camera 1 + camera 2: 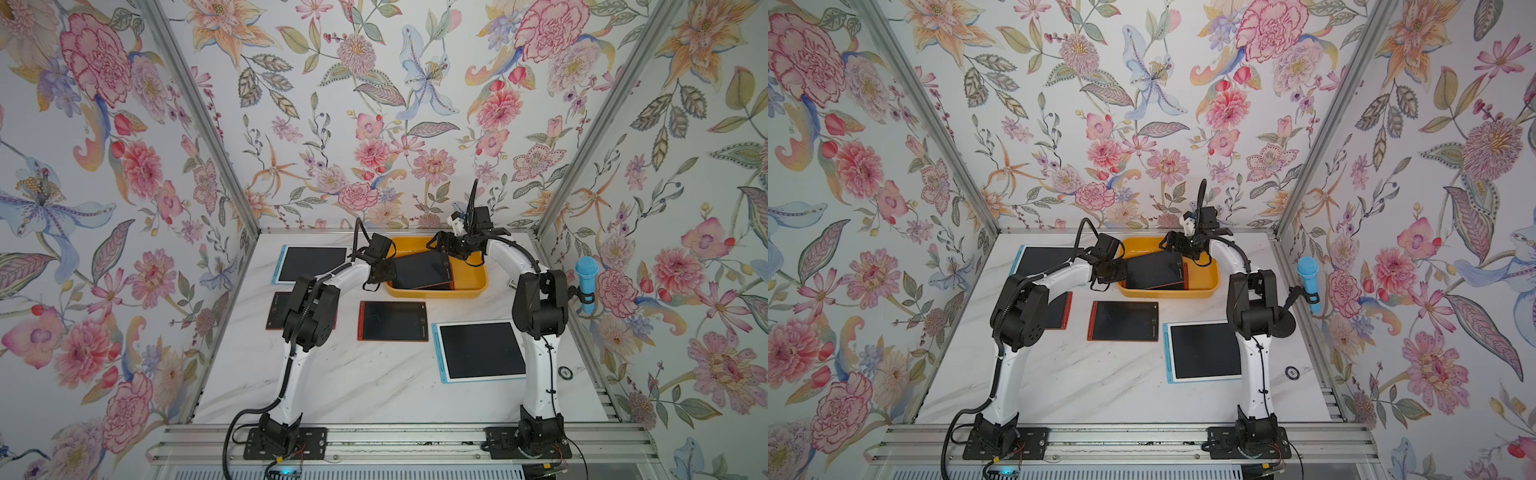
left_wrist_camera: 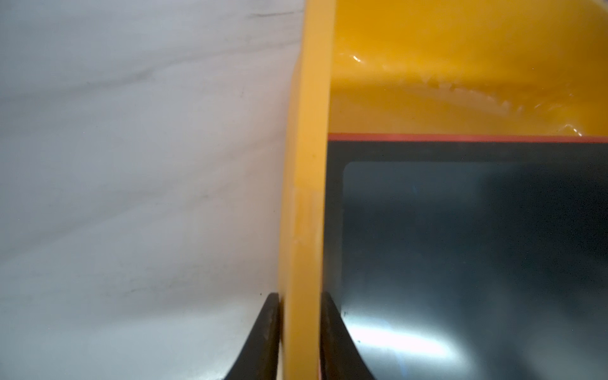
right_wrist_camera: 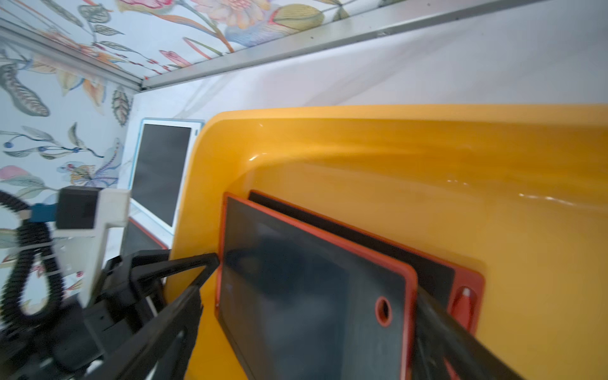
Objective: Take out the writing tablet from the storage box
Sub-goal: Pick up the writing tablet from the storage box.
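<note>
The left pincer (image 2: pixel 299 296) is clamped on the rolled rim of the storage box (image 1: pixel 436 293), with one finger outside over the marbled white desk (image 1: pixel 374 386) and one inside. The right pincer (image 3: pixel 316 274) stands wide apart within the glossy yellow-orange tub, a finger at each side of the flat, red-framed writing tablet (image 3: pixel 296 296); I cannot tell whether they touch it. Under that tablet lies a second red tablet (image 3: pixel 434 276), and bare tub floor lies beyond the fingertips.
</note>
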Action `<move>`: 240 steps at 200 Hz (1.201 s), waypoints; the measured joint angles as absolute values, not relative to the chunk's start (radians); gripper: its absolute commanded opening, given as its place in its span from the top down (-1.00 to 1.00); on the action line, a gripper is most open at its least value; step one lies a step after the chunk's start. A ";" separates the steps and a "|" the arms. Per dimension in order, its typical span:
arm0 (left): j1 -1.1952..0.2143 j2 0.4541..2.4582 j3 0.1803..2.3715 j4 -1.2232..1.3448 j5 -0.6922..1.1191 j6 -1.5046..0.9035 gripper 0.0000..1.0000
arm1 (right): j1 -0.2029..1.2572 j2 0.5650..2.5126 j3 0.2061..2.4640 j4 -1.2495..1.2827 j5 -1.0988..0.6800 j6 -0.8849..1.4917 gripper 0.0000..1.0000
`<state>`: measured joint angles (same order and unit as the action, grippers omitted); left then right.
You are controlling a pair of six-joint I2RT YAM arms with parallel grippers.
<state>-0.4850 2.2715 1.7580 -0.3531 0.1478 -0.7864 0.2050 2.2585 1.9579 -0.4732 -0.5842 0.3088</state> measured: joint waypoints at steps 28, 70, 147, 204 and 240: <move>-0.487 2.271 1.758 -0.353 0.151 -0.786 0.53 | 0.220 2.200 1.884 -0.459 -0.639 0.315 -0.84; -0.487 2.271 1.758 -0.353 0.151 -0.786 0.53 | 0.223 2.151 1.762 -0.451 -0.674 0.322 -0.83; -0.488 2.257 1.756 -0.355 0.150 -0.787 0.55 | 0.195 2.029 1.657 -0.439 -0.677 0.336 -0.42; -0.490 2.238 1.744 -0.353 0.149 -0.805 0.60 | 0.187 2.013 1.621 -0.412 -0.685 0.361 -0.04; -0.490 2.225 1.717 -0.334 0.149 -0.827 0.64 | 0.189 2.013 1.595 -0.405 -0.685 0.370 0.23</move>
